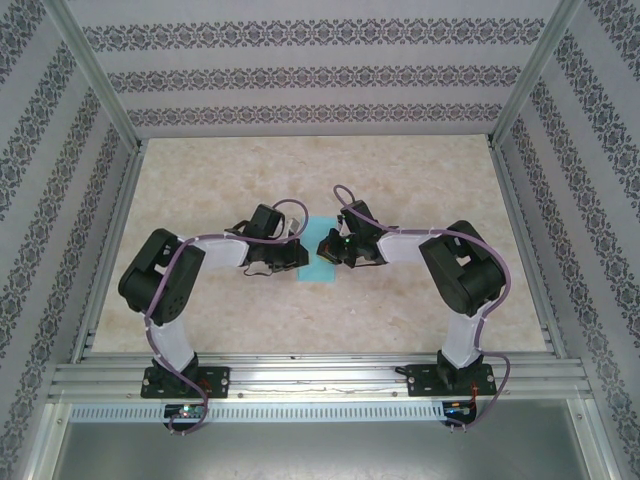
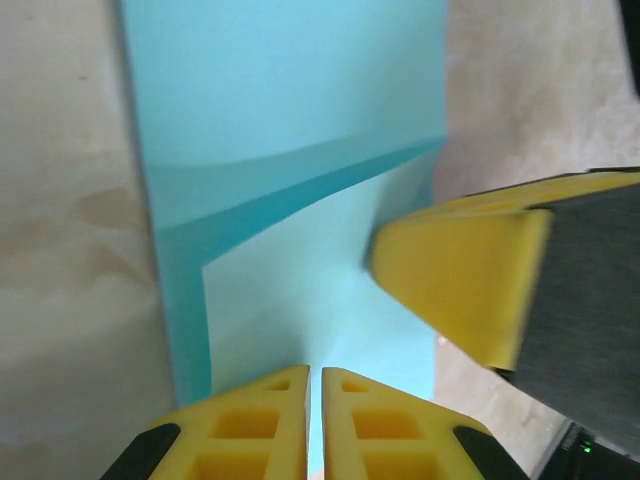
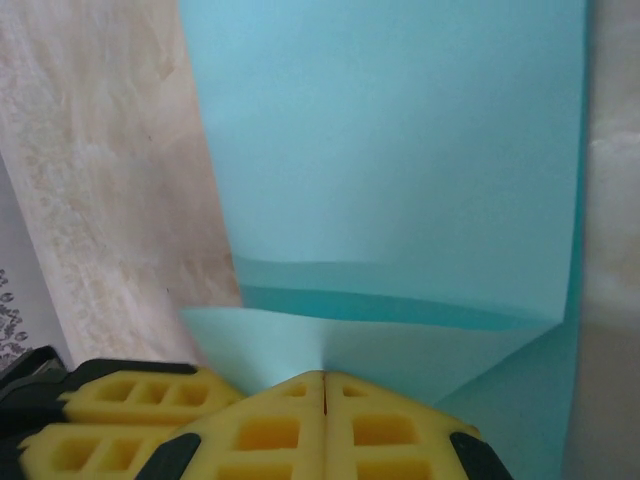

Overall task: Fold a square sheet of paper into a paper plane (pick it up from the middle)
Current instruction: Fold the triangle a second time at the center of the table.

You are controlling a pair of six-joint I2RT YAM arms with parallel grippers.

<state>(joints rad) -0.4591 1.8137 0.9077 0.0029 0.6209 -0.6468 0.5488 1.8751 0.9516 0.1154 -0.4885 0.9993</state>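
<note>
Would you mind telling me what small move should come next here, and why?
Probably lower both together to lay the lifted fold flat: the left gripper is part open and the right gripper pinches the square sheet of paper, whose folded part stands off the layer beneath.

The square sheet of paper (image 2: 290, 120) is thin, matt and smooth, with sharp creases. The table (image 1: 420, 300) has a marbled, stone-like top with a dull sheen. The fingers (image 2: 250, 425) of the left tool (image 2: 312, 378) and the right tool (image 3: 324, 380) are matt yellow moulded plastic with open pockets. The frame rails (image 1: 320, 378) are brushed metal.
</note>
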